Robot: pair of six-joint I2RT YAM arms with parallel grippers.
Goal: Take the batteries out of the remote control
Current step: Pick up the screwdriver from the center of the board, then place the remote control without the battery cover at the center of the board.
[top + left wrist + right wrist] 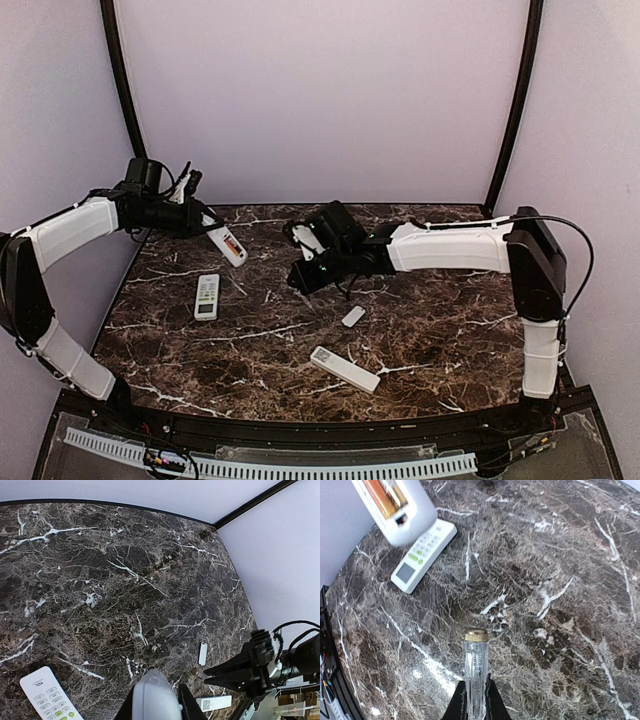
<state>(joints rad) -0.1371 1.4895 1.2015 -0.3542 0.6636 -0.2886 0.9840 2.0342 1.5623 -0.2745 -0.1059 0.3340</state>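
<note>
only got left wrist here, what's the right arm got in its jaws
observer: right gripper: jaws shut on a slim clear tube with a brass-coloured cap.
operator: any batteries in the remote i'm holding
observer: yes, right wrist view shows the held remote with its compartment open and orange batteries inside.
operator: where's my remote from above
observer: top view has the left gripper holding it by one end, lifted off the table near the far left corner, compartment facing up.
</note>
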